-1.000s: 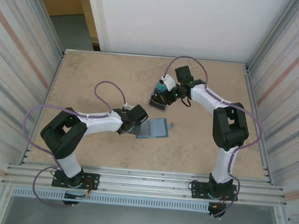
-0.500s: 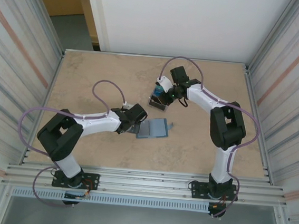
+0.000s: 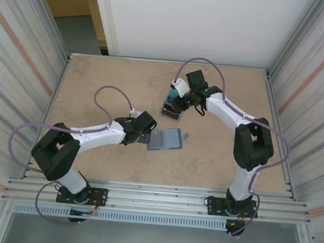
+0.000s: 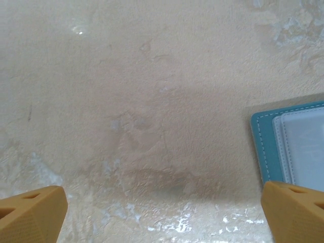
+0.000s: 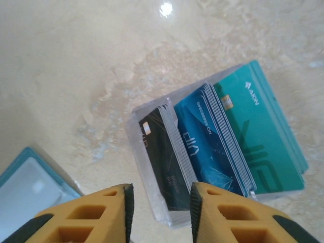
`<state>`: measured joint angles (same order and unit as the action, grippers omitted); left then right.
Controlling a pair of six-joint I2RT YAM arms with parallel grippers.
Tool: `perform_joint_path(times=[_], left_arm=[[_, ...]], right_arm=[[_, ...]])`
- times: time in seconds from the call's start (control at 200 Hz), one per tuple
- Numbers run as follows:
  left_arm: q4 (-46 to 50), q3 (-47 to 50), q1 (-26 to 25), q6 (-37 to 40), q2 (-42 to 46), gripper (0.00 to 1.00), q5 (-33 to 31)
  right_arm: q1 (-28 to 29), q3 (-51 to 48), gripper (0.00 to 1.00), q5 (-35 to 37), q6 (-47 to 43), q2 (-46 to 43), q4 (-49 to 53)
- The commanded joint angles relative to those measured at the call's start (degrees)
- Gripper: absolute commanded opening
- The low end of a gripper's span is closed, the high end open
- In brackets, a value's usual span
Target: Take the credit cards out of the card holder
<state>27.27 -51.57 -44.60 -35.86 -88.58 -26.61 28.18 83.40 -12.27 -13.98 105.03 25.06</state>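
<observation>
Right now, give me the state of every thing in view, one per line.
card holder: open, lying flat.
credit cards: standing on edge in the tray.
tray: loaded with three stacks of cards.
left end effector: open, empty.
right end effector: open, empty, over the tray.

Left arm [image 3: 95, 131] and right arm [image 3: 226, 109]: white shells, black joints, looping lilac cables [image 3: 112, 88]. The left tool [image 4: 162, 212] and right tool [image 5: 159, 202] have orange fingers [image 5: 96, 217].

On my beige marbled worktop [image 3: 96, 86] I see the card holder [image 3: 165, 139] lying open and flat; beyond it stands a small tray [image 3: 167, 113] of credit cards [image 5: 223, 142].
</observation>
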Motion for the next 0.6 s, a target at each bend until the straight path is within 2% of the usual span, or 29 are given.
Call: perform_joint_path(times=[0.0, 0.215, 0.406, 0.596], left_arm=[[1.5, 1.5, 0.7, -2.2, 3.4, 0.99, -3.9], [2.1, 5.4, 1.1, -5.2, 9.7, 0.99, -7.9], [1.6, 10.4, 2.1, -7.8, 16.2, 0.99, -10.6], [1.5, 14.6, 3.0, -10.2, 22.6, 0.99, -12.6]], right_arm=[[2.3, -2.4, 0.42, 6.1, 7.1, -5.7, -0.3], [9.1, -10.2, 0.55, 14.6, 15.8, -13.1, 0.9], [16.6, -15.4, 0.6, 21.1, 23.8, -15.0, 2.0], [23.5, -17.0, 0.6, 26.9, 32.1, -13.6, 3.1]])
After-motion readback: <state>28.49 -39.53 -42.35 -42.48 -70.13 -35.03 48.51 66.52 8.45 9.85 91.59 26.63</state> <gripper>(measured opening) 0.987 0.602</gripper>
